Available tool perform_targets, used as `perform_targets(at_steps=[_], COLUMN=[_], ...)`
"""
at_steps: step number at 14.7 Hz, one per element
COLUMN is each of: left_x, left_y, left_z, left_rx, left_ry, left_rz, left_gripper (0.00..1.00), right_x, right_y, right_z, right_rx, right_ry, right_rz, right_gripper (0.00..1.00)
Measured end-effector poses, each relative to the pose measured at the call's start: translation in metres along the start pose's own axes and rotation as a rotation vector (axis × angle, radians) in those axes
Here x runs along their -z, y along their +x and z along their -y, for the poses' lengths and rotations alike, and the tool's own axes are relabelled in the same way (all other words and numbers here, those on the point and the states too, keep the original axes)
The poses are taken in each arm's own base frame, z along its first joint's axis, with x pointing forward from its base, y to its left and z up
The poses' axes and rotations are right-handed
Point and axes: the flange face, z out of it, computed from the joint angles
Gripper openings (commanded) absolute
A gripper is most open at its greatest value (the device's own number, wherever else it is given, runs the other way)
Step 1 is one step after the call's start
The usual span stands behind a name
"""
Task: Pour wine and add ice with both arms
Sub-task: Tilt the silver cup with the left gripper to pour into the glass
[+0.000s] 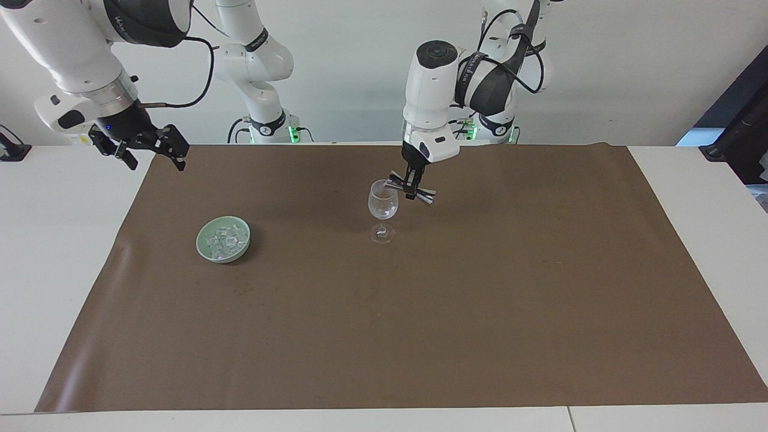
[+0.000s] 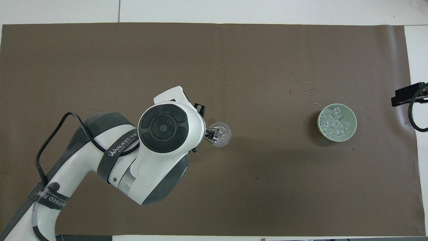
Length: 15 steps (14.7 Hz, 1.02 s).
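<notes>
A clear wine glass stands at the middle of the brown mat; it also shows in the overhead view. My left gripper is shut on a shiny metal jigger and holds it tilted, one end at the glass rim. In the overhead view the wrist hides the gripper and only the jigger's tip shows. The ice lies heaped in a pale green bowl toward the right arm's end. My right gripper waits open and empty in the air over the mat's corner.
Small specks lie on the mat just farther from the robots than the bowl. White tabletop borders the mat. The right gripper's black tip shows at the overhead view's edge.
</notes>
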Motion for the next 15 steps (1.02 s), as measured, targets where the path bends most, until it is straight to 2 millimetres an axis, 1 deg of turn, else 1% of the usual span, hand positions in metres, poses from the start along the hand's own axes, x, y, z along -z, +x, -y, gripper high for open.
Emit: perform_targets(at_steps=[2, 7, 10, 15], left_x=[0.005, 0.008, 0.008, 0.007], left_y=[-0.002, -0.023, -0.032, -0.03], left_z=[-0.002, 0.003, 0.005, 0.005], left_rx=[0.016, 0.02, 0.012, -0.003], left_ry=[-0.019, -0.069, -0.085, -0.089], left_rz=[-0.035, -0.131, -0.158, -0.204], left_gripper=[0.0, 0.0, 0.0, 0.0], right_x=[0.0, 0.0, 0.0, 0.0], right_y=[0.0, 0.0, 0.0, 0.0], right_z=[0.0, 0.0, 0.0, 0.0], right_rx=[0.0, 0.0, 0.0, 0.0], right_ry=[0.0, 0.0, 0.0, 0.0], right_rz=[0.0, 0.0, 0.0, 0.0], right_gripper=[1.0, 1.0, 1.0, 1.0])
